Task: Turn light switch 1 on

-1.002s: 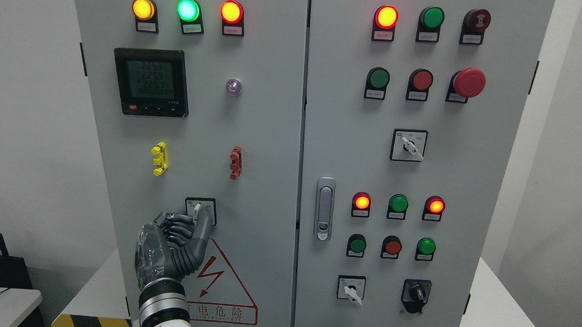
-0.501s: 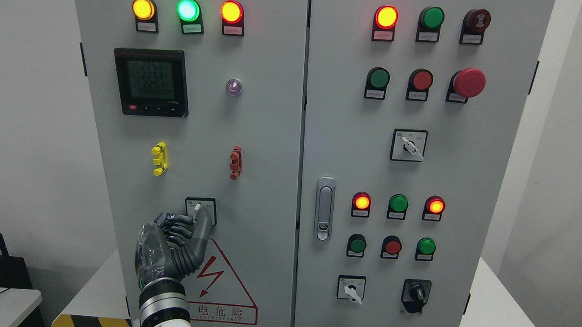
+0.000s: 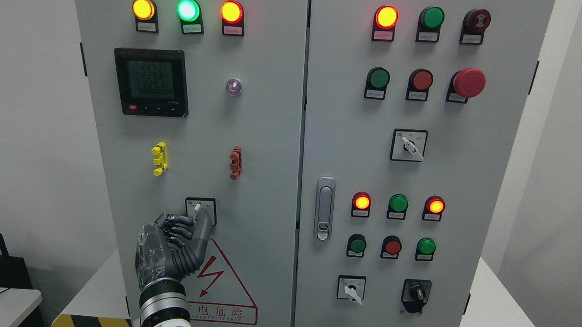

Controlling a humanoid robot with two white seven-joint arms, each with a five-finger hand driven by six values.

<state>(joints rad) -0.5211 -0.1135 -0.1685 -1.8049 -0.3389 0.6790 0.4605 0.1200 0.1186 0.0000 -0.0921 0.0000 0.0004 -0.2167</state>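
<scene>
A small rotary selector switch [image 3: 207, 205] with a white lever sits on a square plate low on the grey cabinet's left door [image 3: 262, 147]. My left hand [image 3: 194, 219] reaches up from the bottom edge and is shut on the switch's knob, with the dark fingers [image 3: 178, 222] on its left and the thumb on its right. The white lever tip [image 3: 197, 208] pokes out above the fingers, tilted slightly right of upright. The hand hides the lower part of the plate. My right hand is out of view.
Left door: three lit lamps [image 3: 188, 9], a digital meter [image 3: 151, 81], yellow [image 3: 159, 158] and red [image 3: 235, 162] clips, a warning triangle [image 3: 222, 283]. Right door: a latch handle [image 3: 324, 208], lamps, push buttons, a red emergency button [image 3: 469, 82], further rotary switches [image 3: 408, 145].
</scene>
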